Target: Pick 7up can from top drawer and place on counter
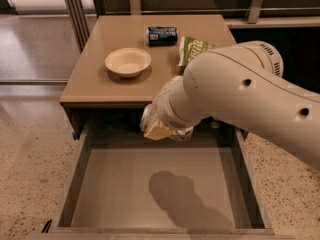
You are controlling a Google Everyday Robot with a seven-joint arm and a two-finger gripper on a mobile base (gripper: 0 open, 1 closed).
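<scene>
My gripper [159, 129] hangs at the end of the big white arm, above the back of the open top drawer [125, 194] and just in front of the counter's front edge. It is shut on the 7up can [148, 117], which shows only as silvery bits around the tan fingers; most of the can is hidden by the wrist. The can is clear of the drawer floor, which carries only the arm's shadow. The tan counter [95, 81] lies just behind and above the gripper.
On the counter stand a cream bowl [127, 61], a dark blue can [161, 35] lying on its side at the back, and a green chip bag [192, 48] partly behind my arm. Speckled floor lies on both sides of the drawer.
</scene>
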